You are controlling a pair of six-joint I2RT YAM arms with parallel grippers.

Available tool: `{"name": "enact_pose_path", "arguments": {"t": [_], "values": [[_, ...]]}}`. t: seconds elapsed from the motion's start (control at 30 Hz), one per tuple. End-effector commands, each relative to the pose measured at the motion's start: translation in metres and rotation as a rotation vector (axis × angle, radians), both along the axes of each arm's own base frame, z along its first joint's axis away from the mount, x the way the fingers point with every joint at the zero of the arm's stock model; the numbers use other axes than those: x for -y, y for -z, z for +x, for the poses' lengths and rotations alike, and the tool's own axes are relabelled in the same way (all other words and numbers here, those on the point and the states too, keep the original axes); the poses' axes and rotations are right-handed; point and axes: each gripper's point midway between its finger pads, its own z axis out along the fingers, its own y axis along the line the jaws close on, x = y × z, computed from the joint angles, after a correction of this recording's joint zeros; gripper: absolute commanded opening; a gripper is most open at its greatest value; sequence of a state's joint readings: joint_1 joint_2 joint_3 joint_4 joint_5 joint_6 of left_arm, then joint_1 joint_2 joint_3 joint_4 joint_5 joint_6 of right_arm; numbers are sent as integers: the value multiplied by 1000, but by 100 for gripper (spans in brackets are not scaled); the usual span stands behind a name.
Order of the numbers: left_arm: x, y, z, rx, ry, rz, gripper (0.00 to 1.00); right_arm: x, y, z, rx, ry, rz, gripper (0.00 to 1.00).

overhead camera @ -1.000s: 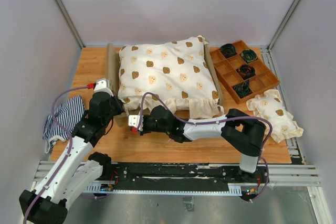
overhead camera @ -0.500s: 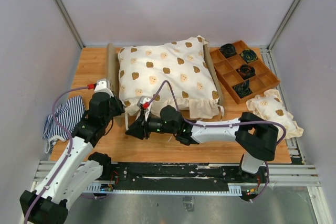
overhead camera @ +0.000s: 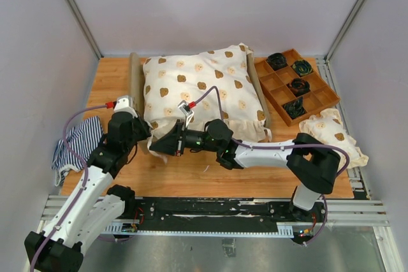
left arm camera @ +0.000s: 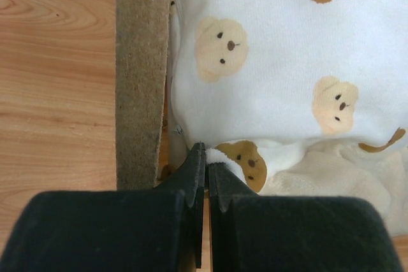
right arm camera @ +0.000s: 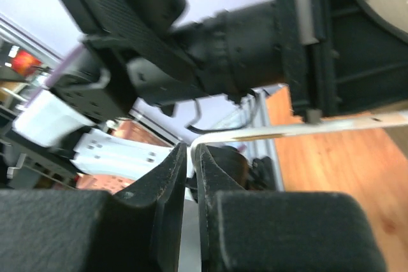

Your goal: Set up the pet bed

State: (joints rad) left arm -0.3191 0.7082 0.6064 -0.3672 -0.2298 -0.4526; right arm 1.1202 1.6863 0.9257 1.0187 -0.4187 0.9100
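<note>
Grey-brown felt pet bed [overhead camera: 135,76] under a cream bear-print cushion [overhead camera: 201,90] runs lengthwise away from the arms — left gripper [overhead camera: 148,134] pressed closed at its near-left corner, right gripper [overhead camera: 154,147] alongside, barely parted, empty.

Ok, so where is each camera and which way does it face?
Top external: above, behind the bases, looking down on the table; left arm, right arm show.
Left wrist: looks down past its shut left claw at the bear-print cushion and bed rail.
Right wrist: looks sideways past the right claw at the left arm.
Top and left wrist share cushion and rail.
</note>
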Motion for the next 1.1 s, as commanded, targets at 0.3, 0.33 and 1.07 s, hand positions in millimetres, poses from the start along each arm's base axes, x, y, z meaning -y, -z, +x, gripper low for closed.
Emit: {"name": "enact_pose_path", "arguments": {"t": [0.3, 0.33, 1.07], "values": [[-11, 9, 4, -13, -42, 24, 0, 15, -53, -5, 68, 21, 36, 32], [-11, 10, 4, -13, -42, 25, 0, 19, -34, 0, 123, 57, -25, 34], [-7, 10, 6, -14, -27, 14, 0, 45, 77, 126, 680, 580, -708, 45]]}}
